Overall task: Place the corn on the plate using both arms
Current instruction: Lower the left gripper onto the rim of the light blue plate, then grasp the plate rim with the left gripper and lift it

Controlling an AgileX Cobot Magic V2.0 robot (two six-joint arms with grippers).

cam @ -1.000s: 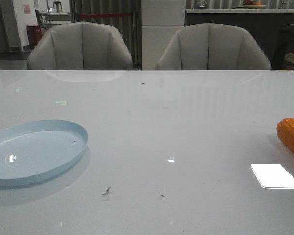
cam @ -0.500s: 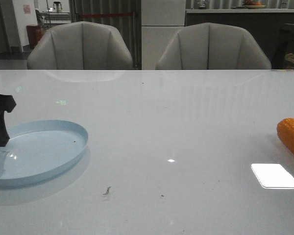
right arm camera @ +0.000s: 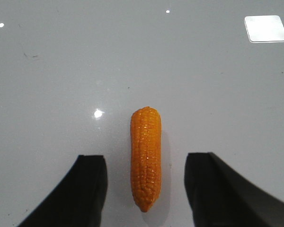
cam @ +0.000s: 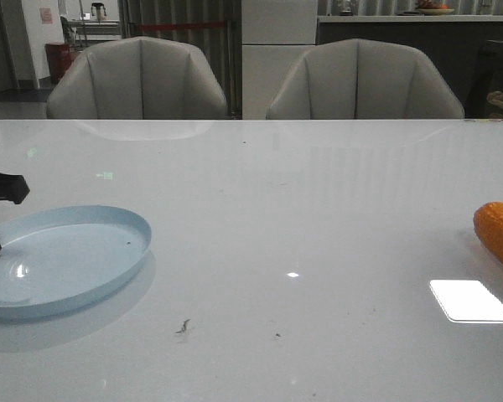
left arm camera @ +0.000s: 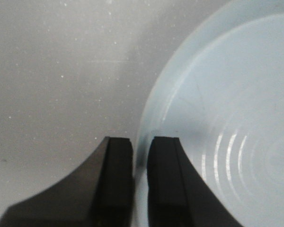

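Between the wide-open, empty right tool (right arm camera: pixel 145 189), the corn (right arm camera: pixel 145 158) is seen lengthwise on the tabletop (cam: pixel 318 218), with the plate (cam: pixel 63 255) well apart by the nearly closed left tool (left arm camera: pixel 140 184).

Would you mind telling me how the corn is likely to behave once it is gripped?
The corn looks round and tapered, so it may roll if nudged. Its bumpy kernels should give the right end effector some hold. It looks like stiff plastic, probably light.

Dim, greyish light, bright rectangular glare on glossy table (cam: pixel 318 251), left pincer (left arm camera: pixel 140 182) close and blurred
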